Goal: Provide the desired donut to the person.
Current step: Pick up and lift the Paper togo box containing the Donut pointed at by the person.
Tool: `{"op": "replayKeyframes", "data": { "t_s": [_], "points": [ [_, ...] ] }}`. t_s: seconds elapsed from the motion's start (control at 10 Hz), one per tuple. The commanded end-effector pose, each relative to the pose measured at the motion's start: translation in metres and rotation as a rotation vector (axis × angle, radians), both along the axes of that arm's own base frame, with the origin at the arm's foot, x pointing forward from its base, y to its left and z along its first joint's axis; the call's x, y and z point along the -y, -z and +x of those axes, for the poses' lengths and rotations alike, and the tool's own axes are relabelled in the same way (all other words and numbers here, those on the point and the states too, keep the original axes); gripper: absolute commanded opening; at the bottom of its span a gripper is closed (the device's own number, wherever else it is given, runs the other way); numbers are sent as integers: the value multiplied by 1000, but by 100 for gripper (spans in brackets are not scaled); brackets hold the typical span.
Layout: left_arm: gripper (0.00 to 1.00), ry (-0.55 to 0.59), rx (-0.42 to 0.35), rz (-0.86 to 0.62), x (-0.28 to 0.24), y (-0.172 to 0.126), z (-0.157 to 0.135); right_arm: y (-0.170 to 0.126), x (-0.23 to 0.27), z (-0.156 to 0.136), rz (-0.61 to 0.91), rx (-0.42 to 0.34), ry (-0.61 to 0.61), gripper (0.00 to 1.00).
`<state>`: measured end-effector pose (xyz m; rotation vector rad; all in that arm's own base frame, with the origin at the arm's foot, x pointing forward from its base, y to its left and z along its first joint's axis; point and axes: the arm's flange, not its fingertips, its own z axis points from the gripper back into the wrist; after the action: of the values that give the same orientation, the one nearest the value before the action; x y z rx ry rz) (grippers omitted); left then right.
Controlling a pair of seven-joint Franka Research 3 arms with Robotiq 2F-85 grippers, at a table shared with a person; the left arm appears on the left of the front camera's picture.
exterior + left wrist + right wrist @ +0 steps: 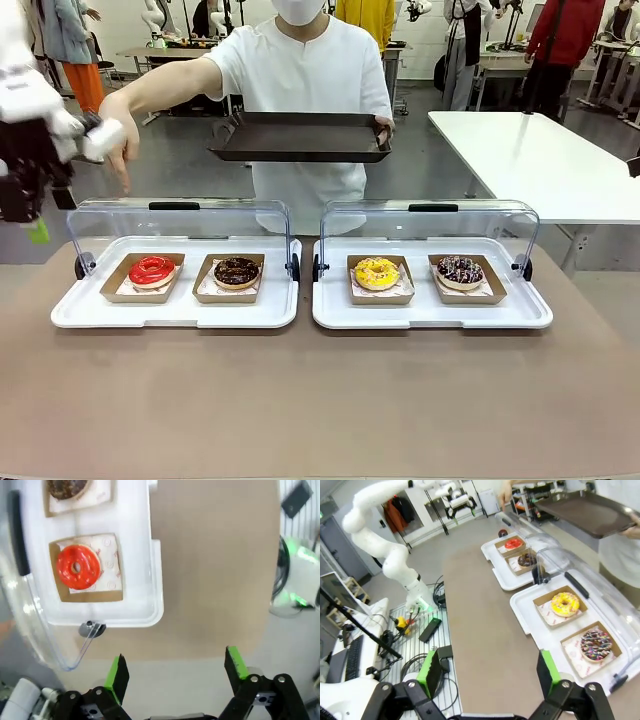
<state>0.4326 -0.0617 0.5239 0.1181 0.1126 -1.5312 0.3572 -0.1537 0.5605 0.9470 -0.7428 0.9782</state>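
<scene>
Four donuts lie in brown paper trays: a red-glazed donut, a chocolate donut, a yellow donut and a dark sprinkled donut. The person in a white shirt points a finger down at the red donut and holds a dark tray in the other hand. My left gripper hangs open above the table's left end, beside the red donut's tray. My right gripper stands open, high over the table's right end.
The donuts sit two to a white serving tray, each with its clear lid swung up at the back. The brown tabletop in front is bare. Another white table stands at the far right.
</scene>
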Motion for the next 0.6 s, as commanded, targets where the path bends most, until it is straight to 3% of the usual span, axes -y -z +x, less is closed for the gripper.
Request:
{"op": "replayKeyframes", "data": {
  "t_s": [0.0, 0.2, 0.5],
  "points": [
    [100, 55, 7, 106, -9, 41, 9, 1, -1, 0, 14, 6, -5, 100],
    [100, 79, 6, 28, -15, 70, 13, 1, -1, 0, 14, 6, -5, 100],
    [100, 67, 8, -88, -29, 88, 15, 1, -1, 0, 14, 6, -5, 100]
  ]
}}
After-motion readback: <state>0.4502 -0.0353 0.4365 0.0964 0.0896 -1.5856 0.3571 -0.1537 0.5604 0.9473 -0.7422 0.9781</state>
